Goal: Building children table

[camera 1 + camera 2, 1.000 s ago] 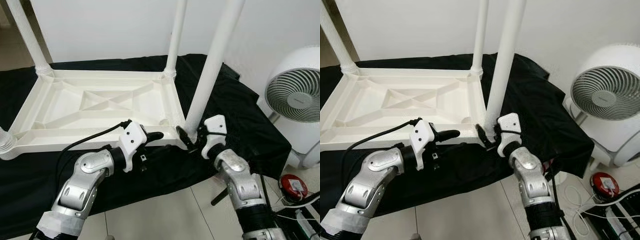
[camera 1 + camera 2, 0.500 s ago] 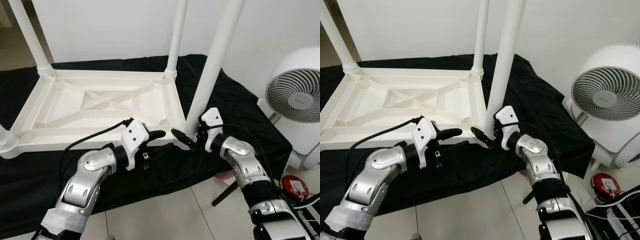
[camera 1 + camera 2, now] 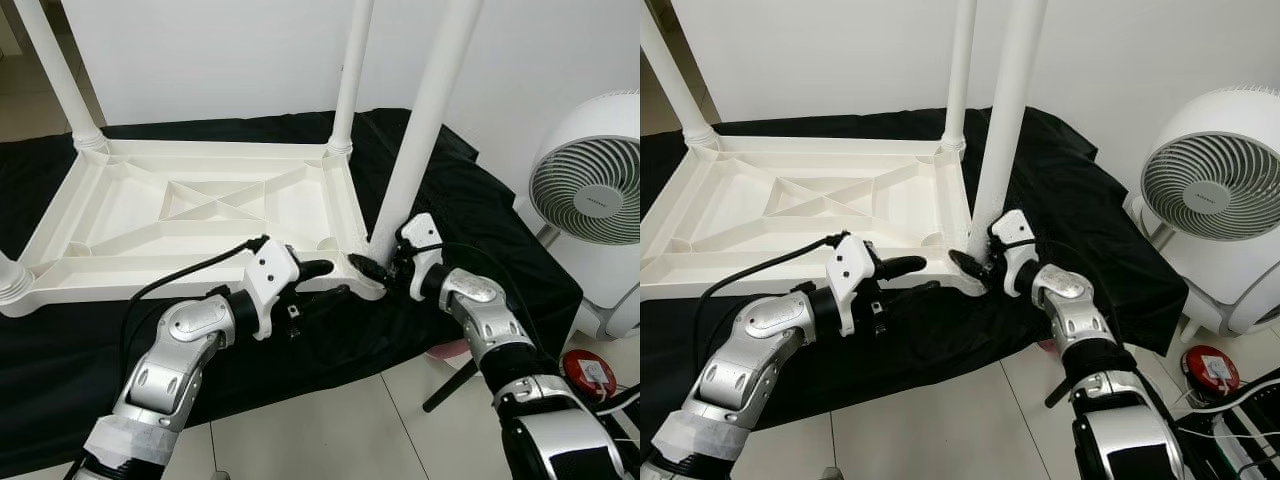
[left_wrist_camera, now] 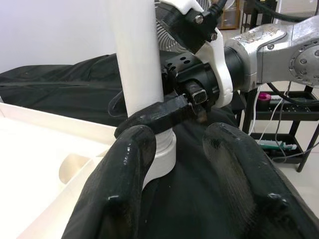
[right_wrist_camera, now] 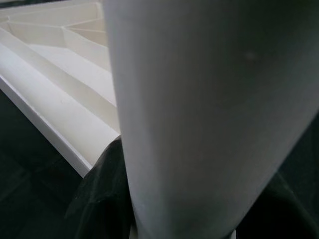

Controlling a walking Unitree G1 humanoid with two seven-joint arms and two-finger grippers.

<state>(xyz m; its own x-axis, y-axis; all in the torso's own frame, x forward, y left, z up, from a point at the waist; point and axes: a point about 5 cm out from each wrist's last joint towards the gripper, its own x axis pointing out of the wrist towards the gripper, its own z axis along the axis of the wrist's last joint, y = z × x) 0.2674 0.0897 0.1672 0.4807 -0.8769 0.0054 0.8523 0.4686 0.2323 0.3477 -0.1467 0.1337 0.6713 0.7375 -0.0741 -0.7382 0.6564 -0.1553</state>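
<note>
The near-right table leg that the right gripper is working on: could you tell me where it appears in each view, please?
Left eye view: the table leg rises right of centre.
Right eye view: just right of centre, the right gripper at its base.
Left wrist view: the white column left of centre.
Right wrist view: very close, across the middle.
Shared landmark: the upturned white tabletop.

Around the near-right table leg (image 3: pixel 420 130) there is little room: the right gripper (image 3: pixel 372 270) wraps its base from 3 o'clock and the left gripper (image 3: pixel 322 280), fingers spread, crowds in from 9 o'clock along the tabletop's near rim (image 3: pixel 150 290). The ribbed underside of the upturned tabletop (image 3: pixel 200 205) lies open between the four upright legs. At 3 o'clock a white fan (image 3: pixel 592 200) blocks the floor beside the black cloth (image 3: pixel 480 210).
</note>
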